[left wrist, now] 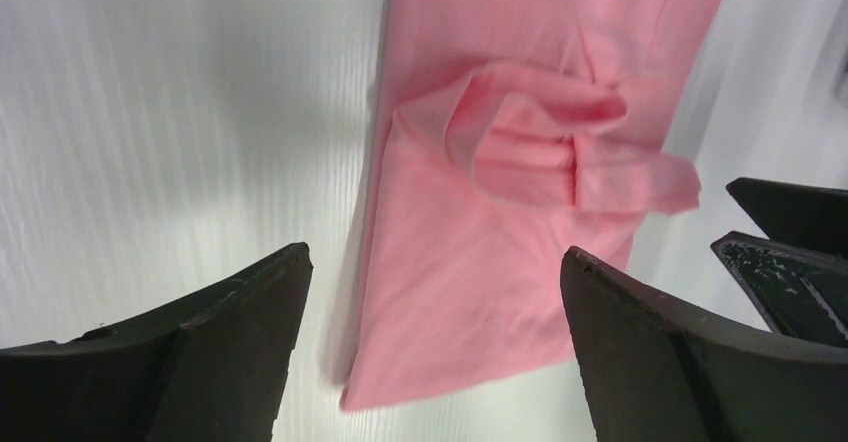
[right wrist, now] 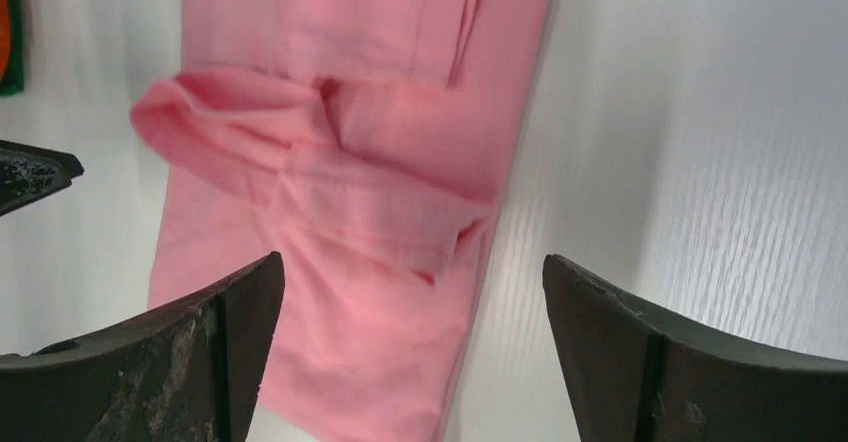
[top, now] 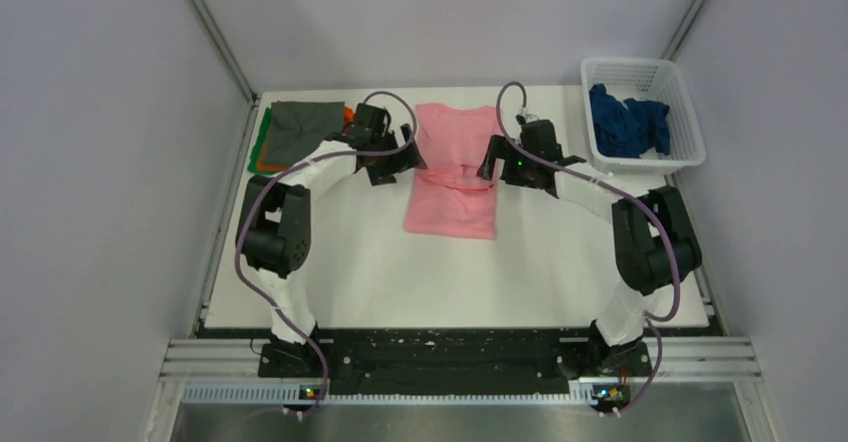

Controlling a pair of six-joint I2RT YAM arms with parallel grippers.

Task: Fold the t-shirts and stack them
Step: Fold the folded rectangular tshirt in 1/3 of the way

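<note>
Black base plate (top: pixel 440 352) anchors both arms at the near edge of the white table (top: pixel 400 272), with pale grey walls (top: pixel 100 162) around. Left gripper (top: pixel 392 162) and right gripper (top: pixel 493 165) hang open and empty, flanking the pink shirt (top: pixel 452 187) mid-table. Grey shirt (top: pixel 303 127) tops the far-left stack; blue shirt (top: pixel 627 124) lies in the basket (top: pixel 686 112).

No readable text, label, brand, number or sign anywhere. Nothing legible on the light pink cloth t-shirt (top: pixel 452 177) in the middle of the white bench (top: pixel 360 262), on the folded grey cloth t-shirt (top: pixel 305 127) at the far left corner, or on the white plastic mesh basket (top: pixel 690 112) at the far right corner.
</note>
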